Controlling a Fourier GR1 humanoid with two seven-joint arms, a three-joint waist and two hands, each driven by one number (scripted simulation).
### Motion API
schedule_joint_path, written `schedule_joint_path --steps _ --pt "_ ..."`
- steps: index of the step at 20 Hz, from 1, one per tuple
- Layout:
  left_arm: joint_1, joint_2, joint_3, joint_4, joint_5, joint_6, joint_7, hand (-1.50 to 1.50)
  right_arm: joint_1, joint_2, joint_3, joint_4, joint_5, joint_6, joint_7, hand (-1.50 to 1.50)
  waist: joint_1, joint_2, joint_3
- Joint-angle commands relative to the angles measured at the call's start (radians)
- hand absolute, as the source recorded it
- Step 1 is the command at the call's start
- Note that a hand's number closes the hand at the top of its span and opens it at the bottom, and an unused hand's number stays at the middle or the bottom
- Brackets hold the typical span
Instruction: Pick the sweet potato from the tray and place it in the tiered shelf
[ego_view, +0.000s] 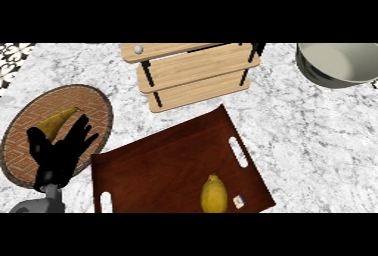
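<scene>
One hand in view: left hand (60, 150), fingers spread, empty, over woven mat (29, 120) | sweet potato (213, 195) on tray (170, 160), well to its right, long axis near-far | right hand unseen.

1. You can read no words, numbers or brands anywhere in this view.
2. The only label-like thing you see is a small pale tag (238, 201) lying on the tray (170, 160), just beside the sweet potato (213, 194); its marks are too small for you to make out.
</scene>
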Motion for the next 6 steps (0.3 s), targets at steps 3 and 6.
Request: schedule_joint_path --steps 3,6 --pt "-0.014 -0.016 -0.008 0.09 -0.018 -0.001 0.003 0.0 0.067 -0.163 -0.074 0.027 -0.098 0.172 -0.052 -1.5 -0.004 0.008 -0.008" --pt "-0.014 -0.003 -0.006 0.034 0.004 -0.017 0.057 0.0 0.126 -0.203 -0.087 0.016 -0.13 0.232 -0.076 -1.5 -0.002 0.004 -0.007"
